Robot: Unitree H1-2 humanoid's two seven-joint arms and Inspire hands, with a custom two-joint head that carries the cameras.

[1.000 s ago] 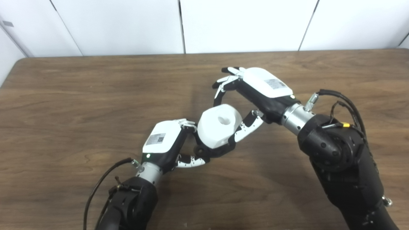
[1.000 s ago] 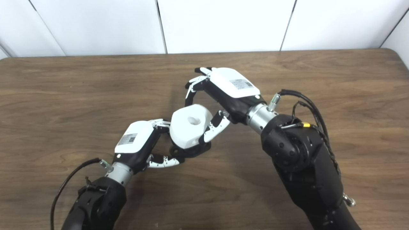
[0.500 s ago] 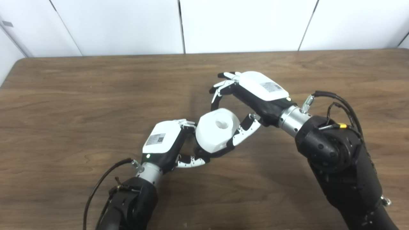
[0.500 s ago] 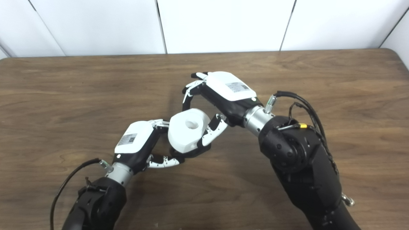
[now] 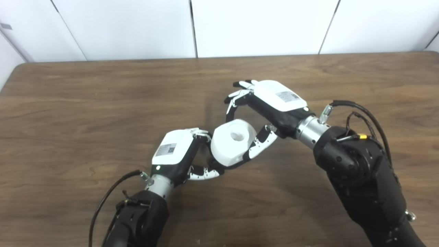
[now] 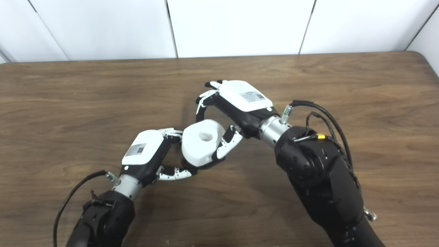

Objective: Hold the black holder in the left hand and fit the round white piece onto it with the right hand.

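Note:
The round white piece (image 5: 230,143), with a hole in its top face, sits tilted on the black holder (image 5: 229,165), of which only the lower rim shows beneath it. My left hand (image 5: 178,154) is shut on the holder from the left, thumb under its near edge. My right hand (image 5: 272,103) comes in from the upper right and is shut on the white piece: its fingers (image 5: 231,103) arch over the far top edge and its thumb (image 5: 258,147) presses the right side. Both hold the assembly just above the table (image 5: 85,113).
The wooden table reaches a white panelled wall (image 5: 192,27) at the back. A black cable (image 5: 109,195) loops off the left forearm, and cables (image 5: 363,120) arch over the bulky right forearm (image 6: 319,171).
The right hand has come down and toward me, lowering the white piece slightly onto the holder. The left hand has held almost still. The camera view shifted a little.

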